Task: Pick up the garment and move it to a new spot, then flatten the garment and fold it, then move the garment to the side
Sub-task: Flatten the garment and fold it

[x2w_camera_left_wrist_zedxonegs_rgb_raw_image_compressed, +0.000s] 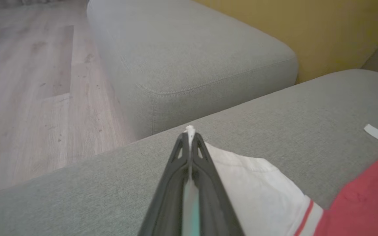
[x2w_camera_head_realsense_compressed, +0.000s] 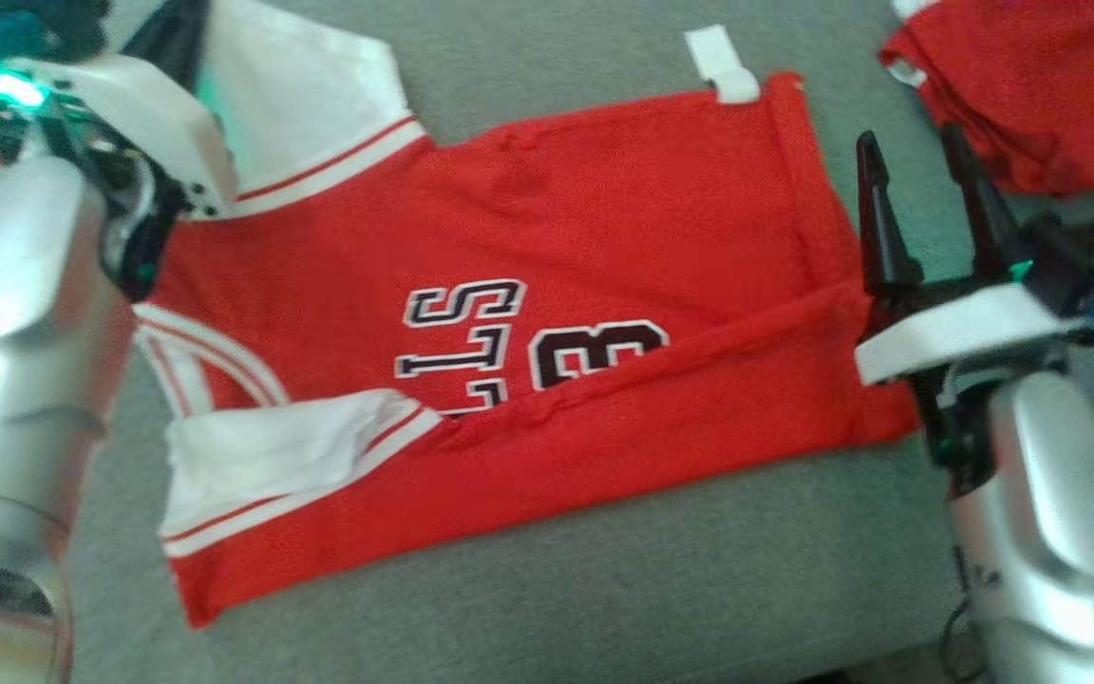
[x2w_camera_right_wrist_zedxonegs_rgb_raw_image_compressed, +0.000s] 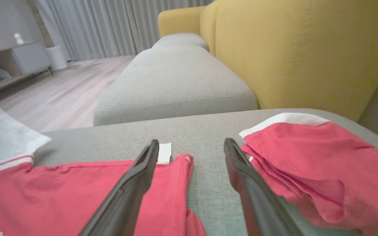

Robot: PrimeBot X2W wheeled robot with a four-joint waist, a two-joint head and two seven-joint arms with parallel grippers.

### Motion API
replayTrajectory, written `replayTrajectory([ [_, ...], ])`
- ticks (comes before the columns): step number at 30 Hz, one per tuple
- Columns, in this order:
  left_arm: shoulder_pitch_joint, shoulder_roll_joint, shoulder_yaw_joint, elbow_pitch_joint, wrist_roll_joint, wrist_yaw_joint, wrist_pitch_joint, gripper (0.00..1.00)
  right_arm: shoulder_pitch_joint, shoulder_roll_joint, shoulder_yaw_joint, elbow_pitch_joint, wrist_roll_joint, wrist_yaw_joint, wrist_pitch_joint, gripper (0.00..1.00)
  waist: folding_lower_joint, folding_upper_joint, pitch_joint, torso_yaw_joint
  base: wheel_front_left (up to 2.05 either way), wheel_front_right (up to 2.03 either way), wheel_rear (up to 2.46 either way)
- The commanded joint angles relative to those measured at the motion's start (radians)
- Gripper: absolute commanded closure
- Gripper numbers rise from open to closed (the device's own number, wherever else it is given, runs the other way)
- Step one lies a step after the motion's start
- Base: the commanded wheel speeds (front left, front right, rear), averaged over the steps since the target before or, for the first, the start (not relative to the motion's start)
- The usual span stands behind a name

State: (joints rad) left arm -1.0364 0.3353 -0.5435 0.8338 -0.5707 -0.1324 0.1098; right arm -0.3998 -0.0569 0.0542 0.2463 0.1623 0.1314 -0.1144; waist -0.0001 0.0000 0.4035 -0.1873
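Pinching the garment [x2w_camera_head_realsense_compressed: 604, 209] by its white sleeve [x2w_camera_left_wrist_zedxonegs_rgb_raw_image_compressed: 258, 183], the left gripper [x2w_camera_left_wrist_zedxonegs_rgb_raw_image_compressed: 189, 136] was clenched; the right gripper [x2w_camera_head_realsense_compressed: 908, 142] gaped empty.
The right jaws stood fully spread just off the hem at 3 o'clock. Red, with black-and-white lettering, the garment lay spread on the cushion [x2w_camera_head_realsense_compressed: 604, 589], its 6 o'clock edge folded up. Counted: 2 grippers, 2 white sleeves, 1 hem tag [x2w_camera_head_realsense_compressed: 720, 62] at 12 o'clock, 1 second red garment [x2w_camera_head_realsense_compressed: 1050, 85] bundled at 1 o'clock.
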Motion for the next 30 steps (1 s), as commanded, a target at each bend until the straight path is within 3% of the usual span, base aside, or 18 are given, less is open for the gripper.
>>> replayTrajectory([
  [1, 0.004, 0.03, 0.01, -0.063, 0.004, 0.002, -0.034, 1.0, -0.038, -0.04, 0.006, -0.025, -0.013, -0.001, 0.077, 0.0, 0.0001, 0.0, -0.047, 0.077, 0.0, 0.0, 0.0],
  [8, 0.096, 0.016, -0.04, -0.243, 0.016, 0.005, -0.051, 1.0, -0.16, -0.14, -0.008, 0.11, 0.024, -0.001, 0.311, 0.0, 0.0001, 0.0, -0.052, 0.177, 0.0, 0.0, 0.0],
  [13, 0.135, 0.012, -0.062, -0.348, 0.017, 0.015, -0.029, 1.0, -0.241, -0.188, 0.007, 0.245, 0.032, -0.001, 0.382, 0.0, 0.0001, 0.0, -0.037, 0.214, 0.0, 0.0, 0.0],
  [25, 0.183, 0.024, -0.085, -0.49, 0.008, 0.046, 0.028, 1.0, -0.39, -0.247, 0.102, 0.555, 0.04, -0.001, 0.408, 0.0, 0.0001, 0.0, -0.01, 0.251, 0.0, 0.0, 0.0],
  [27, 0.185, 0.029, -0.082, -0.494, 0.006, 0.05, 0.03, 1.0, -0.408, -0.246, 0.114, 0.579, 0.057, -0.001, 0.382, 1.0, 0.0001, 0.0, -0.012, 0.248, 0.0, 0.0, 0.0],
  [30, 0.188, 0.04, -0.071, -0.492, 0.002, 0.063, 0.028, 1.0, -0.434, -0.249, 0.146, 0.607, 0.077, -0.001, 0.351, 1.0, 0.0001, 0.0, -0.019, 0.237, 0.0, 0.0, 0.0],
])
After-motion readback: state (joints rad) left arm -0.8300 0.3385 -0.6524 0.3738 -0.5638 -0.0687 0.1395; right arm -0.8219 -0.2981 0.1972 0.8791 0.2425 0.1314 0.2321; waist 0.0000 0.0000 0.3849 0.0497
